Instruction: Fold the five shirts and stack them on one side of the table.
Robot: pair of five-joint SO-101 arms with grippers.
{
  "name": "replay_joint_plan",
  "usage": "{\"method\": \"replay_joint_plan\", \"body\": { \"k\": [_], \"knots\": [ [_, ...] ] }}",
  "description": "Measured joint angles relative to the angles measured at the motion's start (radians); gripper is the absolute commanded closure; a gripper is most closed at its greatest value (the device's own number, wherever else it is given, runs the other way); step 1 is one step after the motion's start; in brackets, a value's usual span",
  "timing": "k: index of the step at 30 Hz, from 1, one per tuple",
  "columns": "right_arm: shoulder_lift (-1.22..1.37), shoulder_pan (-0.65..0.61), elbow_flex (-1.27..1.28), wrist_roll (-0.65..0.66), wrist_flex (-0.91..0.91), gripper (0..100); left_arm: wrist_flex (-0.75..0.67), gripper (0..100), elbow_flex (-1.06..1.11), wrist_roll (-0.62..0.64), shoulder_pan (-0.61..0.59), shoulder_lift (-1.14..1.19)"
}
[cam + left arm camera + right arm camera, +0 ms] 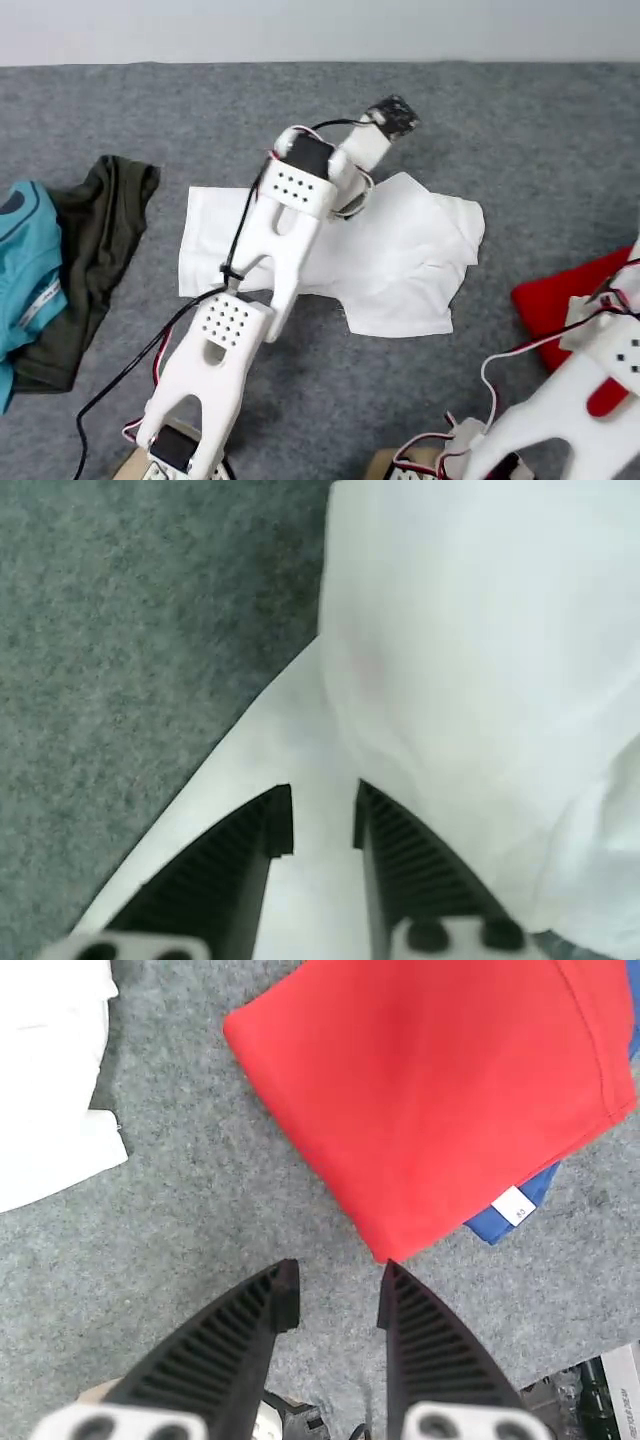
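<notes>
Grey felt tabletop (540, 120). White shirt (400, 260) sits directly under left gripper (322, 825), fingers parted w/ a narrow gap, nothing held; most of the cloth spreads beyond the tips. Long axis runs across the table. Left arm is much nearer. Right gripper (338, 1295) is spread, empty, w/ red shirt (430, 1090) just ahead of its tips. White shirt looks partly folded, rumpled.

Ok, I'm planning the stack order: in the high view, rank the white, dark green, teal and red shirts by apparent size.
1. white shirt, spread out, clearly largest.
2. dark green shirt, crumpled.
3. teal shirt and red shirt: cannot rank; both run off the picture's edge.
</notes>
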Motion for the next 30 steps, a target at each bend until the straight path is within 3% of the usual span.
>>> {"method": "replay_joint_plan", "body": {
  "k": [13,21,30],
  "knots": [
    [0.0,0.0,0.0,-0.031,0.0,85.5,-0.101,95,-0.005,0.0,0.163,0.143],
    [0.0,0.0,0.0,-0.031,0.0,85.5,-0.006,98,-0.005,0.0,0.227,0.163],
    [0.0,0.0,0.0,-0.031,0.0,85.5,-0.002,100,0.081,0.0,0.307,0.141]
  ]
}}
